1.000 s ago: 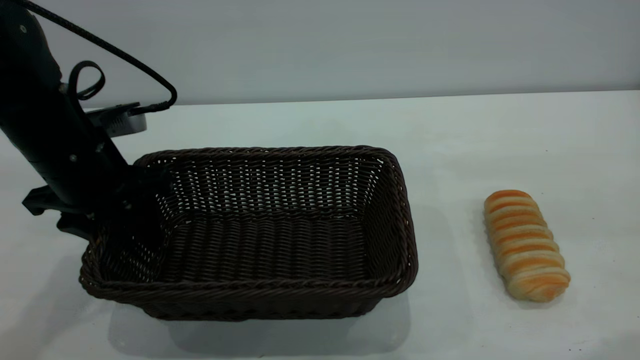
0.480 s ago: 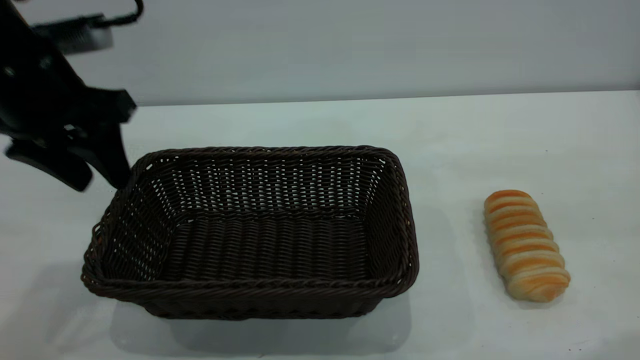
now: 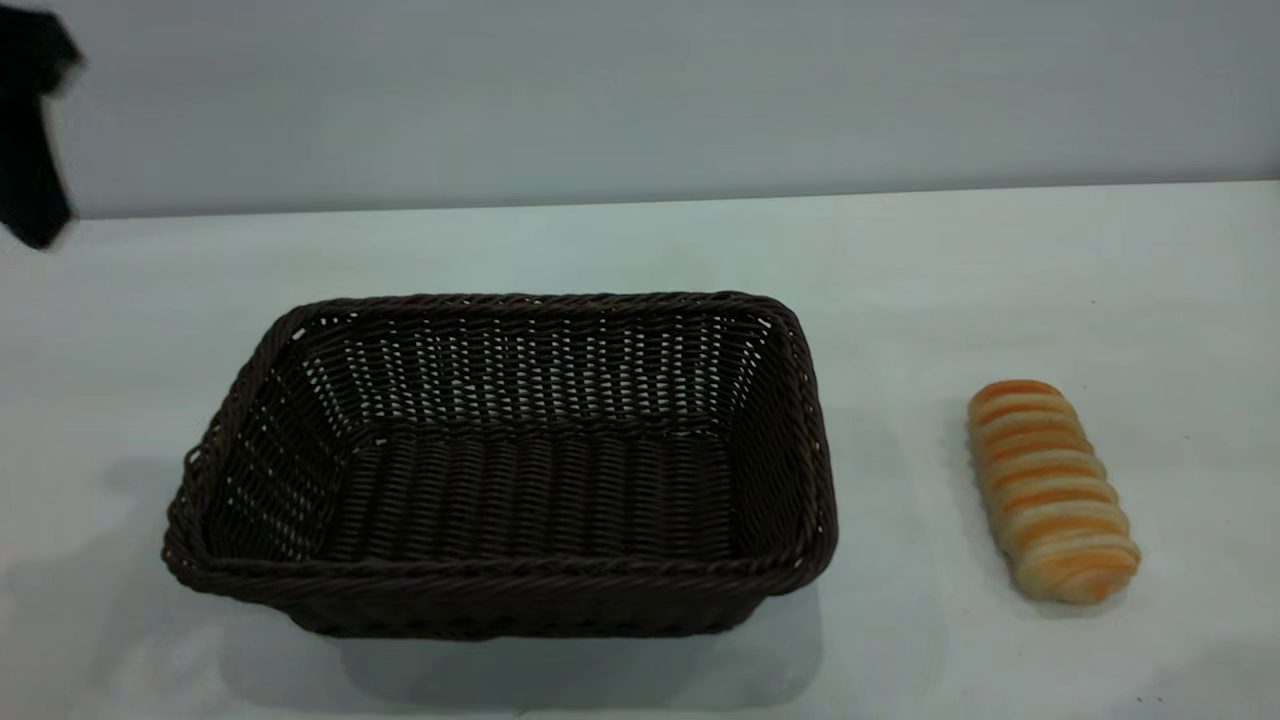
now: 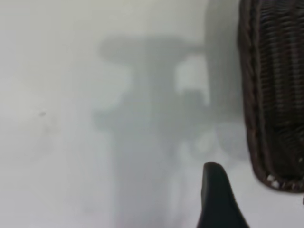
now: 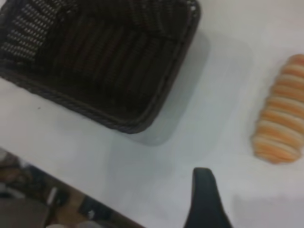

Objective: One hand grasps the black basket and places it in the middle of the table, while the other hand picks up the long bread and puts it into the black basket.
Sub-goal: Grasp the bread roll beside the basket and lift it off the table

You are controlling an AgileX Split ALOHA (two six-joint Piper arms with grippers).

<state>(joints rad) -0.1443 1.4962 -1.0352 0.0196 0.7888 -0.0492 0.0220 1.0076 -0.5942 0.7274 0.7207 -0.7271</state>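
On the table (image 3: 620,240): black basket (image 3: 500,610), mid-table, empty. Long bread (image 3: 1050,490) lies well apart on its right, long axis running near-to-far, nearer the right arm. Right claw (image 5: 205,199) hangs above, bread off to one side; left claw (image 3: 30,150) raised far left. Both are open.

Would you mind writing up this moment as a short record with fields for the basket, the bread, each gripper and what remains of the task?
black basket: standing upright on the table, nothing inside, no gripper touching it
long bread: lying on the table to the basket's right, apart from it
left gripper: raised at the far left edge of the exterior view, clear of the basket; holds nothing
right gripper: only one fingertip shows in its wrist view, above the table between basket and bread
remaining: bread not yet picked up or placed in the basket
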